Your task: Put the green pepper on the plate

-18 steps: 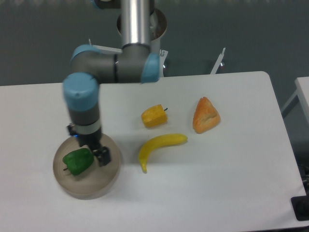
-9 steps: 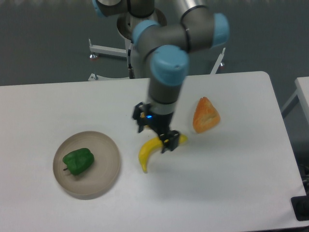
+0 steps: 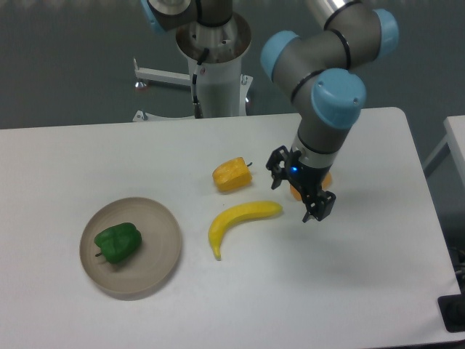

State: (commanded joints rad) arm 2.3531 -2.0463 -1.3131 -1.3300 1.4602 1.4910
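Observation:
The green pepper lies on the beige plate at the front left of the table, left of the plate's middle. My gripper is far to the right of the plate, over the table's right half. It is open and holds nothing. It hangs in front of the orange wedge and hides most of it.
A yellow-orange pepper-like chunk sits near the table's middle. A yellow banana lies just in front of it. An orange wedge shows only as slivers behind the gripper. The arm's base stands behind the table's far edge.
The arm has swung right, from over the plate, past the banana, to the orange wedge. The green pepper has stayed on the plate since the gripper left it.

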